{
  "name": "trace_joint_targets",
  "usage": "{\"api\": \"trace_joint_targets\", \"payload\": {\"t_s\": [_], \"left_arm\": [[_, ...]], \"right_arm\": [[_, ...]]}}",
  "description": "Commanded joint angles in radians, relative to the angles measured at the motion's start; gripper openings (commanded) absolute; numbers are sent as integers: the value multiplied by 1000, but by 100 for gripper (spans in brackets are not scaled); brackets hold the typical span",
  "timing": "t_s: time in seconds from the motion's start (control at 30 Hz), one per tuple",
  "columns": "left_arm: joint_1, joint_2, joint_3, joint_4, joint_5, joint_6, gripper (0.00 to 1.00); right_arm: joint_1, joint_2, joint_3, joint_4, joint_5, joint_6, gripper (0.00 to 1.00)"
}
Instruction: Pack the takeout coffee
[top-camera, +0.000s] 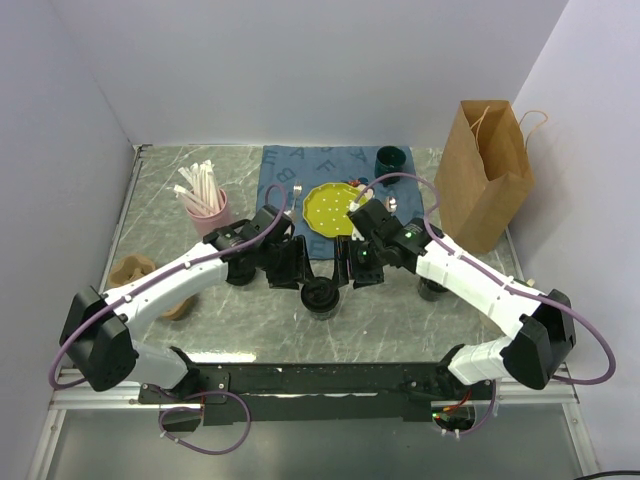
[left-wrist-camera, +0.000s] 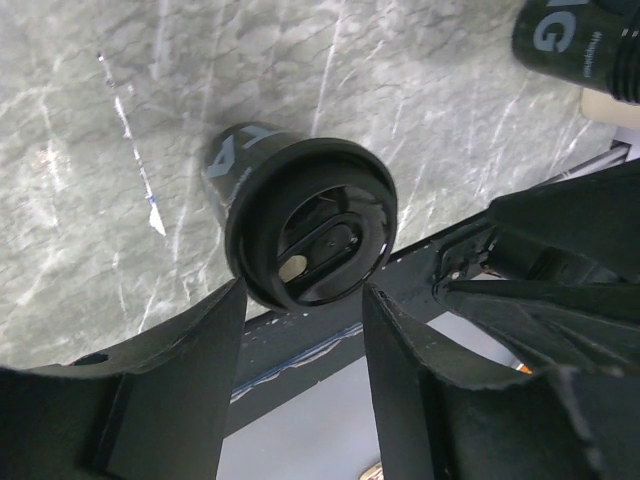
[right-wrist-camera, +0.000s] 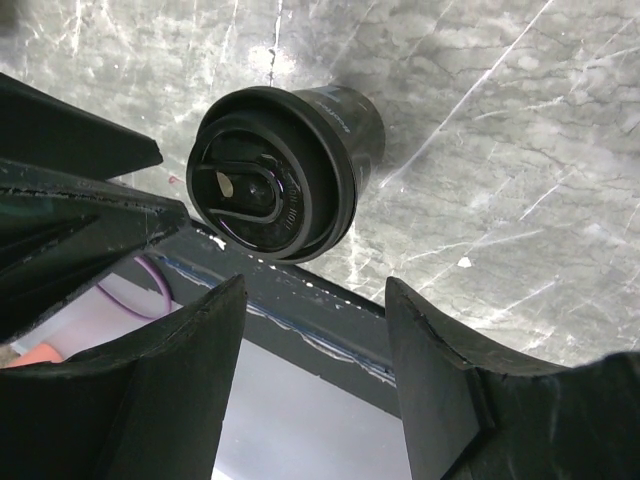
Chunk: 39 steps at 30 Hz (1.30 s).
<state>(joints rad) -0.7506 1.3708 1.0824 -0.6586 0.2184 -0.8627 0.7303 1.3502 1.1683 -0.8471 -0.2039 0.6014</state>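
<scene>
1. A small black disposable takeout coffee cup (top-camera: 320, 295) with a round black lid stands upright near the middle of the grey marble counter (top-camera: 160, 190), seemingly ready for lifting.
2. The left jaws and right jaws hover on either side above it, both apart, holding and touching nothing.
3. A brown paper bag (top-camera: 488, 180) stands far right, likely its destination.
</scene>
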Motion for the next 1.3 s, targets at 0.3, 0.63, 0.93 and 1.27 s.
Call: {"api": "trace_joint_targets", "payload": {"t_s": [0.3,0.63,0.93,1.27], "left_arm": [[-4,54,7,37,26,4,51],[-4,74,4,39,33,24,50],[-4,91,-27,59,30,27,46],[-4,88,-32,60,26,22,47]], "right_arm": [[-9,-2,31,28,29,17,65],[-8,1,22,39,34,32,64],[-12,27,-1,77,26,41,65],[-31,37,-71,140,-19,44,66]]}}
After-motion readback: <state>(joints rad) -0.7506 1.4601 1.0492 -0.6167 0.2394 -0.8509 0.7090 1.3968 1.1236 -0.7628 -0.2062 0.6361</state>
